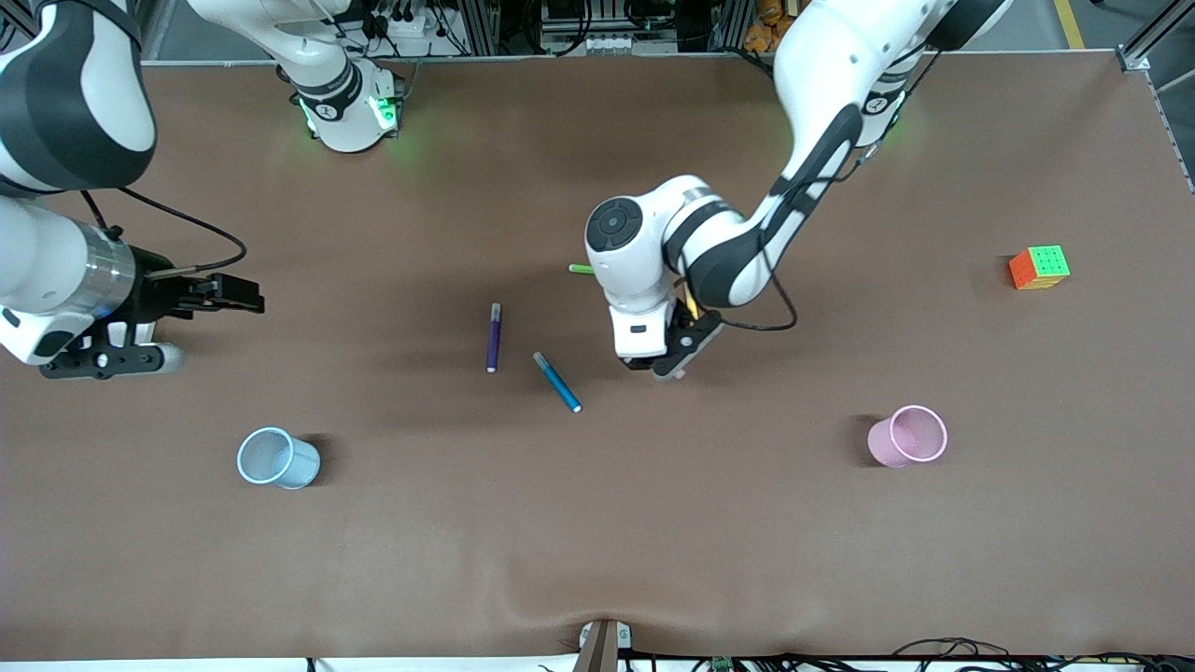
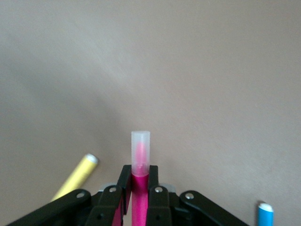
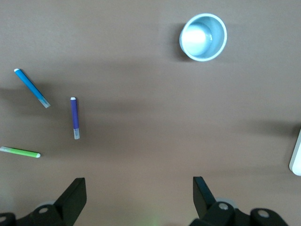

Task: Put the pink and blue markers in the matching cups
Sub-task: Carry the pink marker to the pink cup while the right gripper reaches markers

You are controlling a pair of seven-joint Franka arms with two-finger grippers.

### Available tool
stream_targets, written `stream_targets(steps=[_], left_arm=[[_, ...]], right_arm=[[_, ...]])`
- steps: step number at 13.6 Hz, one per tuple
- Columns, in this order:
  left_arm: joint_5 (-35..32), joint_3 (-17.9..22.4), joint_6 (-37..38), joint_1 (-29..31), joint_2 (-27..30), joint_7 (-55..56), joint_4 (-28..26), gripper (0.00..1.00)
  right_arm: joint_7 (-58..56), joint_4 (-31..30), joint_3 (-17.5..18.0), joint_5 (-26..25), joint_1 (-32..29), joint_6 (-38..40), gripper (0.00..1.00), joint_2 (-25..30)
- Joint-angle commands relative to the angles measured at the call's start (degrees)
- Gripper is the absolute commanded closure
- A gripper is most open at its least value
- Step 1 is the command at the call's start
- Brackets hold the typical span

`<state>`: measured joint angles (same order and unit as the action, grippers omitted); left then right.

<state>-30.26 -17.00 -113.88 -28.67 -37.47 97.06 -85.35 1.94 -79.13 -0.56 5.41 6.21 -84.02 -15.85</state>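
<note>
Left wrist view shows the left gripper [image 2: 139, 188] clamped on the pink marker [image 2: 140, 160], lifted off the table in the middle, beside the yellow pen [image 2: 77, 176]. So the pick-up is in hand; next I judge it must carry to the pink cup [image 1: 907, 436], toward the left arm's end. The blue marker [image 1: 557, 382] lies beside it, the blue cup [image 1: 277, 458] near the right arm's end. The right gripper [image 3: 138, 197] waits, spread wide, above the table.

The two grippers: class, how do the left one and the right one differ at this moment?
The left gripper is shut on the pink marker above mid-table; the right gripper is open, empty and waits above the right arm's end. Both have black fingers.
</note>
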Motion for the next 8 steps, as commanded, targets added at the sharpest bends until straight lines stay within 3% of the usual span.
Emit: stream_targets(steps=[1, 8], left_arm=[[-1.47, -0.06, 6.37, 2.91, 4.41, -7.12, -1.31, 1.0], [-11.99, -0.06, 13.06, 10.99, 6.18, -13.91, -1.75, 1.0]], right_arm=[[1.66, 0.73, -0.23, 0.3, 3.18, -2.2, 0.0, -1.72], [7.81, 0.55, -0.23, 0.39, 11.53, -9.14, 0.0, -5.94]])
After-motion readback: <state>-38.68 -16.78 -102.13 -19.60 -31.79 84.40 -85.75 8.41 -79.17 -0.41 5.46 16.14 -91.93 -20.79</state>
